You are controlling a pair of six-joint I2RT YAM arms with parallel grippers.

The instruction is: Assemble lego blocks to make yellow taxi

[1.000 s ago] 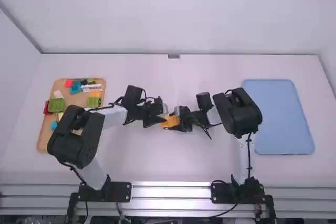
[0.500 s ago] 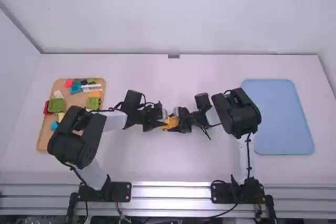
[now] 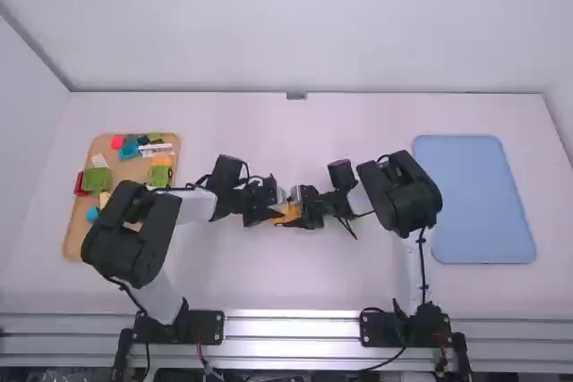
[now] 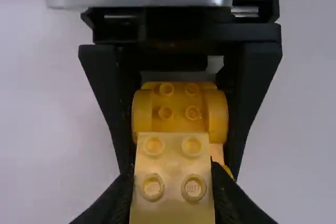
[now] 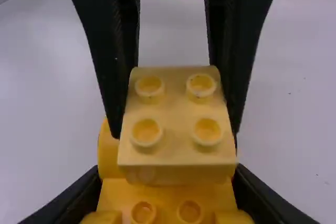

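Note:
Around the table's middle, my left gripper [image 3: 277, 210] and my right gripper [image 3: 302, 212] face each other at the orange-yellow car base [image 3: 288, 213]. In the left wrist view a pale yellow block [image 4: 173, 153] with studs up sits between the fingers of the left gripper [image 4: 172, 198], in front of the wheeled car base [image 4: 179, 111]. From the right wrist view, the pale block [image 5: 176, 124] overlaps the top of the base [image 5: 168, 195], which the right gripper [image 5: 167, 198] grips at its sides. Whether the block's underside is seated on the base cannot be told.
A wooden tray [image 3: 79, 237] of green, red, blue, white and yellow pieces lies at the left, partly behind the left arm. On the right is a flat blue tray [image 3: 482, 203]. Both forearms span the table's middle.
The right arm and its gripper have shifted slightly left. Over the first half second, the left gripper turned a little and moved slightly toward the camera; both grips look unchanged.

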